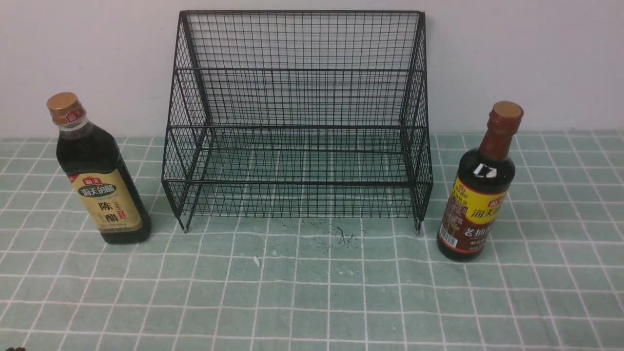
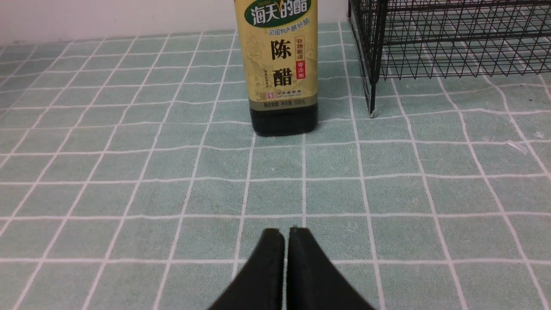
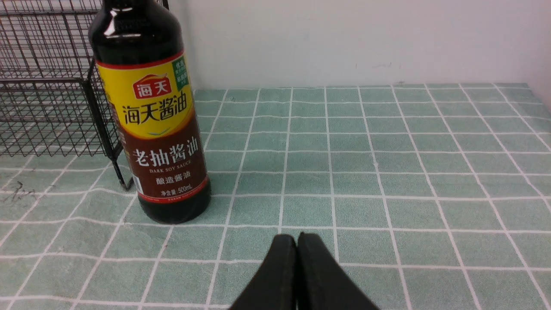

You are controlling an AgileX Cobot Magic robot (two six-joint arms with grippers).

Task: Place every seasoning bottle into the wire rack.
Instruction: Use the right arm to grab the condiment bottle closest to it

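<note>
**Figure. Two seasoning bottles and a wire rack, with neither bottle yet in place.**

The wire rack (image 1: 297, 184) stands at the middle of the back edge of the tabletop (image 1: 312, 292), against the wall, and nothing is on its shelves. The broad gold-capped bottle (image 1: 105, 195) stands upright near the rack's left side, toward the left edge. The slimmer brown-necked bottle (image 1: 475, 204) stands upright just beside the rack's right side. The left tool (image 2: 286, 234) is pressed together and pinches nothing; it sits low over the tabletop, facing the broad bottle but apart from it. The right tool (image 3: 297, 241) is likewise pressed together and empty, apart from the slimmer bottle. By this layout the task is not yet begun: both bottles still need grasping, lifting over the low front rail, and setting inside.
</note>
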